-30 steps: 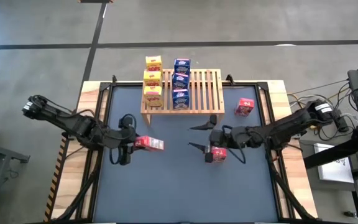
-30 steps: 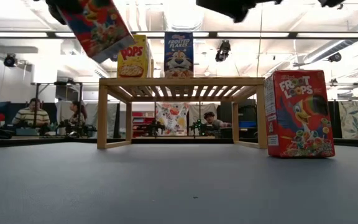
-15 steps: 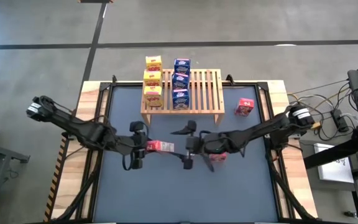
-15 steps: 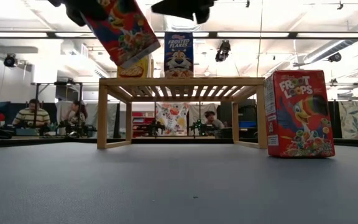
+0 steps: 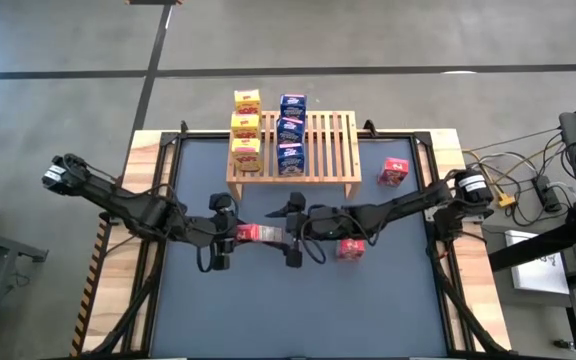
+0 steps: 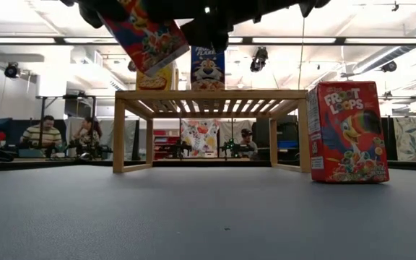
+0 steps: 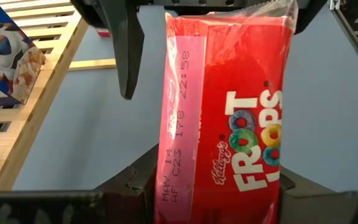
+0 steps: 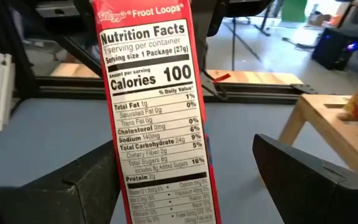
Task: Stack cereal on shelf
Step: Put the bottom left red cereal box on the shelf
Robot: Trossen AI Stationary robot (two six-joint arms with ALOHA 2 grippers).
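My left gripper (image 5: 236,234) is shut on a red cereal box (image 5: 260,235), held in the air in front of the shelf (image 5: 293,150). My right gripper (image 5: 290,232) is open. Its fingers stand on either side of that box's free end (image 8: 154,112) and do not touch it. Two more red boxes stand on the table (image 5: 351,249) (image 5: 395,172). On the shelf's slats stand a row of yellow boxes (image 5: 246,127) and a row of blue boxes (image 5: 290,130). My left gripper pinches the red box between its two fingers at the end nearest the wrist, one finger on each of the two sides next to the date-printed side (image 7: 166,193). The fingers come from the table's left, along the box. The box (image 6: 146,36) is lifted clear and tilted.
The red box (image 6: 349,131) on the table stands upright to the right of the shelf's leg (image 6: 303,133). The dark mat (image 5: 268,310) lies bare toward the near edge. People sit in the room beyond the table.
My right gripper has moved toward the table's left, away from the red box standing on the mat, until its open fingers flank the held box. My left gripper first carried its box a little toward the right, then kept still.
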